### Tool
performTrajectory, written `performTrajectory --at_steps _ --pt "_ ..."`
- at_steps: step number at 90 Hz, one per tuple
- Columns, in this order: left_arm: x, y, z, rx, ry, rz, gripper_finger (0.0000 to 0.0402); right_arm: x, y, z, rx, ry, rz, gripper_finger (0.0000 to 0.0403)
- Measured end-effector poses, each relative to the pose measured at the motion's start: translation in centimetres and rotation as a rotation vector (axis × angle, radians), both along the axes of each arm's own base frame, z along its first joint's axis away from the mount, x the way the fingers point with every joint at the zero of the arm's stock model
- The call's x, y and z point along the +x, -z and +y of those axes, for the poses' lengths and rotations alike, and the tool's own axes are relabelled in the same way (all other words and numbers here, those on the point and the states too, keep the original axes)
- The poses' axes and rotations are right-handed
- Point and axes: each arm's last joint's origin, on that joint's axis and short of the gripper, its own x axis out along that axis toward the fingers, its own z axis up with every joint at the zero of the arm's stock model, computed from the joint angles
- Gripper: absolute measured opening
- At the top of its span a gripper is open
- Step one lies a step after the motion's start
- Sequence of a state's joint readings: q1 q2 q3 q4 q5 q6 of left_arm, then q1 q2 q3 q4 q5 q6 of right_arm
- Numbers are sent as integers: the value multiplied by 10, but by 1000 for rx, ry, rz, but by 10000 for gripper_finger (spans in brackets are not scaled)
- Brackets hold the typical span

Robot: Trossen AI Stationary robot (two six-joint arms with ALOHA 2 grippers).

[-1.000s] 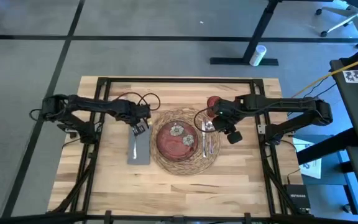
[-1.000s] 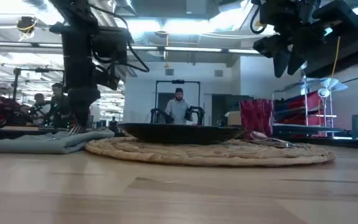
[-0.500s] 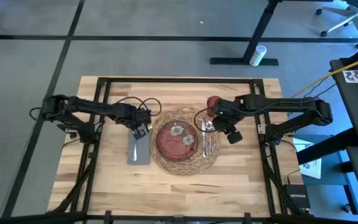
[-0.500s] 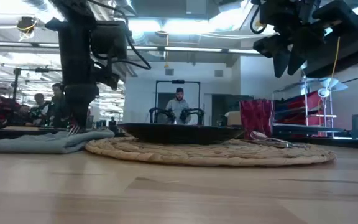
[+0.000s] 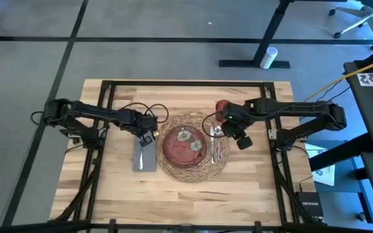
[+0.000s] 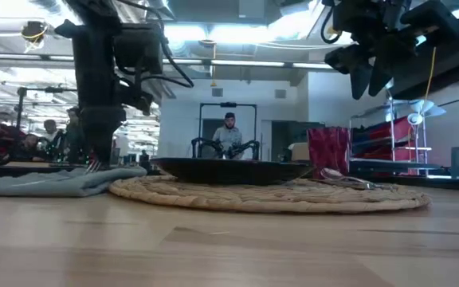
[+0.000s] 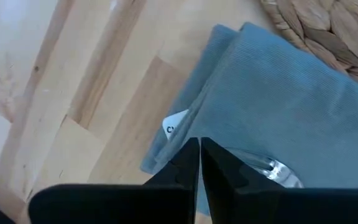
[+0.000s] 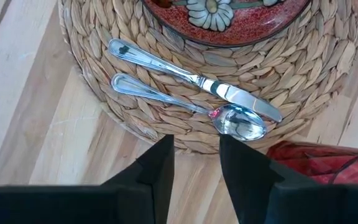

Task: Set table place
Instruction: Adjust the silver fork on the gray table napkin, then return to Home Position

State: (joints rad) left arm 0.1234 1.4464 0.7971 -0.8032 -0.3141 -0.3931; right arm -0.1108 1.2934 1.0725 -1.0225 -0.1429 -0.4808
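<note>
The place is laid out on the table (image 5: 109,188). A dark red plate (image 5: 183,147) lies on a round straw mat (image 5: 193,173). A knife (image 8: 185,74) and a spoon (image 8: 241,121) rest on the mat's right part, and a red cup (image 5: 221,107) stands behind them. A gray napkin (image 5: 144,158) lies flat left of the mat. My left gripper (image 7: 199,155) is shut, pointing down at the napkin's far end. A silver piece of cutlery (image 7: 278,171) shows from under one finger. My right gripper (image 8: 197,162) hangs open above the mat's right edge, near the spoon and the cup. My left gripper points down with its shut fingertips at the napkin's far end (image 7: 229,124), right beside the silver piece lying there. The fingers themselves hide the spot, so I cannot tell whether they touch the cutlery or the cloth.
Black frame rails (image 5: 186,83) run along the table's far edge and both sides. Bare wood lies near the front edge (image 5: 186,200). In the low view, a person (image 6: 228,137) stands in the room far behind the table.
My left gripper has tipped a little over the napkin's far end, while its fingertips have stayed at the same spot.
</note>
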Motion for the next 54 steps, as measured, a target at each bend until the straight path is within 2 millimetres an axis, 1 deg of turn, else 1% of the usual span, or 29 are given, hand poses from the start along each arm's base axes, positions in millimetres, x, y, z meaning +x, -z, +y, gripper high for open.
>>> performTrajectory --at_steps 15,29,37,50,54 --pt "-1 -2 -1 -2 -38 -25 0 -2 -3 2 -26 -71 -27 115" --pt "-2 -16 -10 4 0 -110 0 -10 -17 9 -61 -108 -112 108" --pt "-3 -27 -17 8 26 -184 0 -20 -26 15 -97 -121 -157 84" --pt "-9 -50 -30 10 71 -339 0 -38 -43 25 -127 -122 -247 21" --pt "-12 -58 -34 27 87 -392 0 -44 -48 27 -136 -120 -274 9"
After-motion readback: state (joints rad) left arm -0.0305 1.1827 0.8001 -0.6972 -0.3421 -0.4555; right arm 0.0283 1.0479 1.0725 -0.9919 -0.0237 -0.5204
